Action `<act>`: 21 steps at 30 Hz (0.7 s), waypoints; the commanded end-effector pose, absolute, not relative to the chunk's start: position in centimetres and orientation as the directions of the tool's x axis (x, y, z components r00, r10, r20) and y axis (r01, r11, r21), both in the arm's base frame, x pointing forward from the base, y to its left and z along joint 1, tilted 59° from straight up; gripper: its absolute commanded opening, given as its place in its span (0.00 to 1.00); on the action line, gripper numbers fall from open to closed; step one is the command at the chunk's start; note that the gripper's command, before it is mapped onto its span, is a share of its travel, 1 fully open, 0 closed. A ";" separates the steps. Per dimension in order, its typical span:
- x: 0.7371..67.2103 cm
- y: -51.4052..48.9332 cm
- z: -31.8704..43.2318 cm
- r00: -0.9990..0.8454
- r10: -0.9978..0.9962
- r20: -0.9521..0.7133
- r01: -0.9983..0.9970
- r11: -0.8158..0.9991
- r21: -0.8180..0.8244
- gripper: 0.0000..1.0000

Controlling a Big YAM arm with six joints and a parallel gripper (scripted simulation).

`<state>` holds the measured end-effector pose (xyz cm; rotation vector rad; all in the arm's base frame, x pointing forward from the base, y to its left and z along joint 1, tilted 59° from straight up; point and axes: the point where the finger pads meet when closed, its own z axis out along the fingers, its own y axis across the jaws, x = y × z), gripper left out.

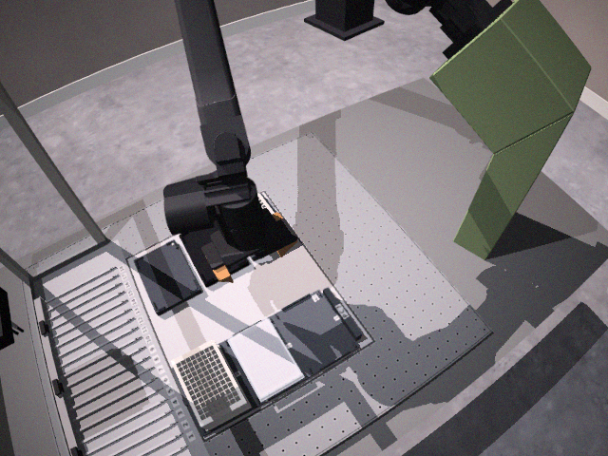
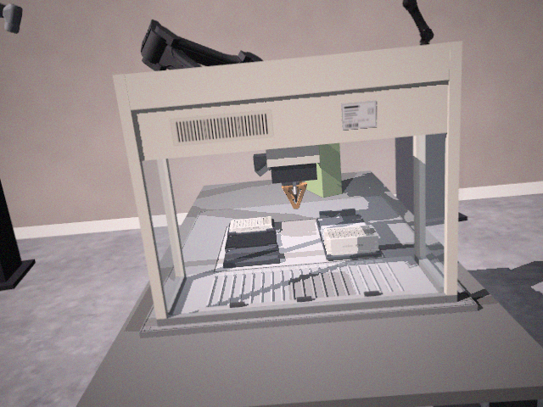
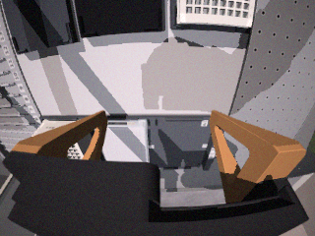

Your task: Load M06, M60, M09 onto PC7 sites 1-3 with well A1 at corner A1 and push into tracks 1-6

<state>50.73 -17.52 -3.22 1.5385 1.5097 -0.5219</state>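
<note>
My gripper [image 1: 255, 259] is open and empty. It hangs high over the light apron between the nests and the carrier, as the exterior view [image 2: 294, 199] and the wrist view [image 3: 157, 125] also show. Carrier PC7 [image 1: 275, 353] lies on the apron with one end at the rails. Deep-well block M09 [image 1: 211, 380] sits in site 3, and the flat white 384-well plate M60 [image 1: 265, 360] in site 2. Site 1 [image 1: 313, 329], beside the handle [image 1: 346, 306], is empty.
The loading rails [image 1: 107, 353] run along the apron's edge, with small stops at their far end [image 2: 304, 298]. The beige instrument frame [image 2: 285, 109] spans the deck, with posts at both sides. A green box [image 1: 510, 112] stands beyond the perforated table [image 1: 392, 255].
</note>
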 end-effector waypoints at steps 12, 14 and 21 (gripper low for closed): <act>46.3 -22.3 2.6 0.157 0.557 -0.815 0.943 0.160 0.291 1.00; 45.5 -23.0 3.4 0.157 0.557 -0.816 0.943 0.160 0.291 1.00; 43.5 -24.9 5.3 0.150 0.558 -0.816 0.946 0.160 0.283 1.00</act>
